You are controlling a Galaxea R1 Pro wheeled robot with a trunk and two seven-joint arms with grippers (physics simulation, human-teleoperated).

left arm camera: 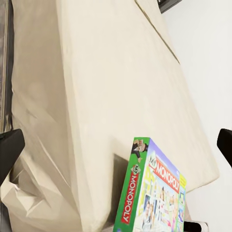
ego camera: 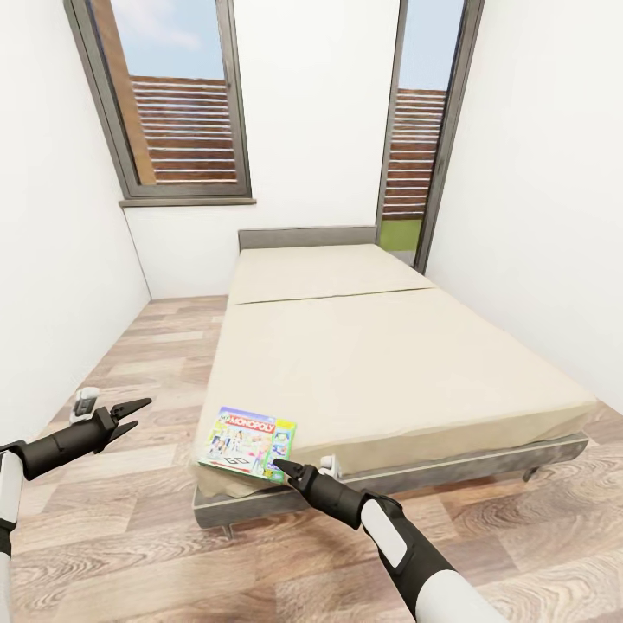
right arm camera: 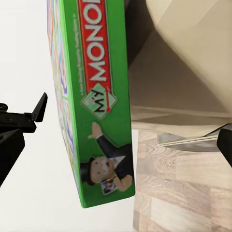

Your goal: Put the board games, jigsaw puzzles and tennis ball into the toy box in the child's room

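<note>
Bed (ego camera: 363, 363) corner holds Monopoly box (ego camera: 248, 442) flat, long axis seemingly crosswise.

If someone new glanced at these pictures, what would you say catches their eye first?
Probably the bright green Monopoly box, lying at the near corner of the big beige bed and the only colourful thing in a pale room. Next, the right gripper, open, its tips right at the box's near edge, while the left gripper hangs open over the wooden floor beside the bed.
</note>
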